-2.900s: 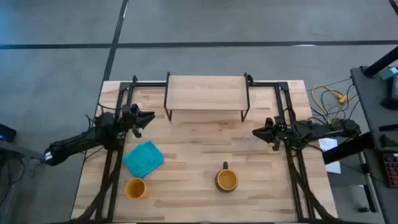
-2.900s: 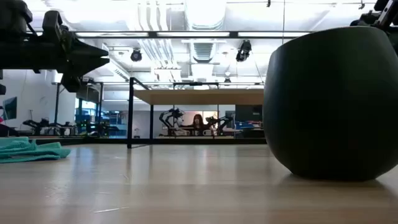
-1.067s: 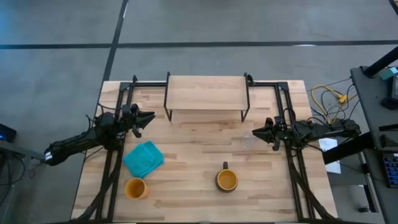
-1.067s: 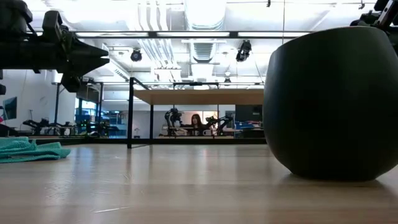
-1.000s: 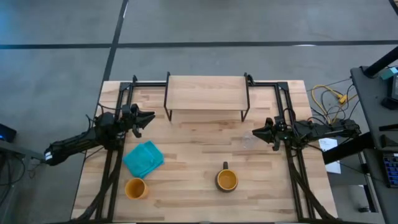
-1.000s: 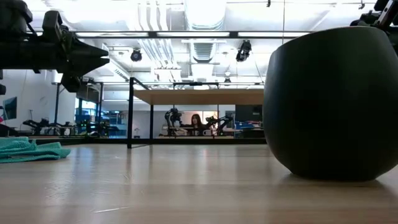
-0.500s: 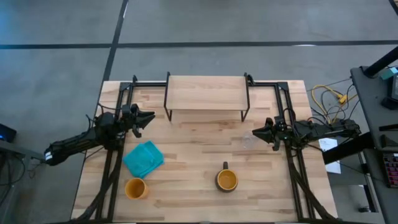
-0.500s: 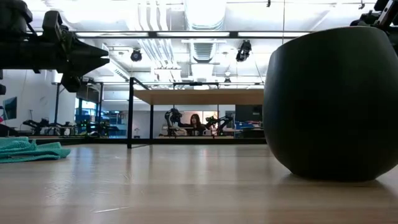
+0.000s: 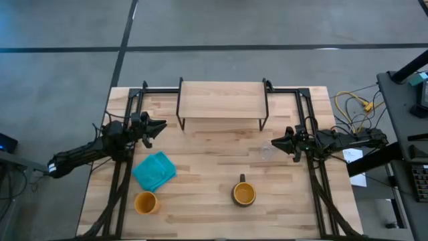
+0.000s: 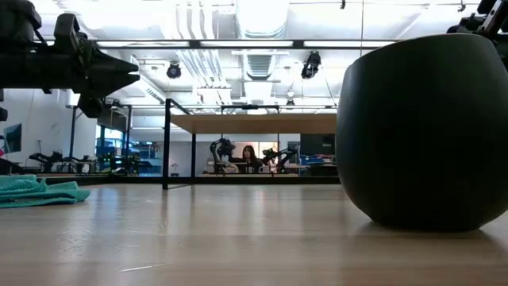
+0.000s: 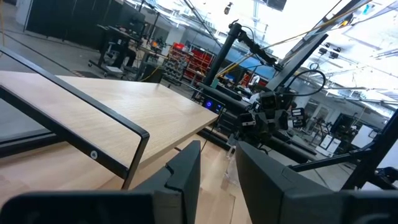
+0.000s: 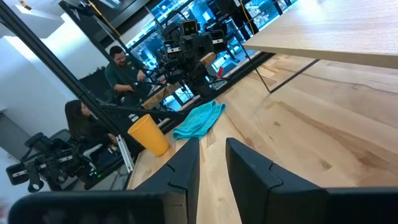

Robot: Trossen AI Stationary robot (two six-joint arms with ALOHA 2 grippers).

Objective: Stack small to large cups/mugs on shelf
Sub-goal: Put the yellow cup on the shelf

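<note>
Three vessels sit off your empty shelf (image 9: 223,98): the dark mug (image 9: 243,193) front-centre, the yellow-orange cup (image 9: 146,202) front-left beside the teal cloth (image 9: 154,170), the clear glass (image 9: 267,152) just beside your narrowly parted right gripper (image 9: 275,142), the left gripper (image 9: 162,124) likewise narrow, holding nothing.

Dark mug (image 10: 421,131) looming in the low view, cut off at the right edge, handle and yellow-orange inside unseen; small clear glass (image 9: 267,152) from above — a faint smudge, outline barely readable; teal cloth (image 10: 36,191) clipped at the left edge
</note>
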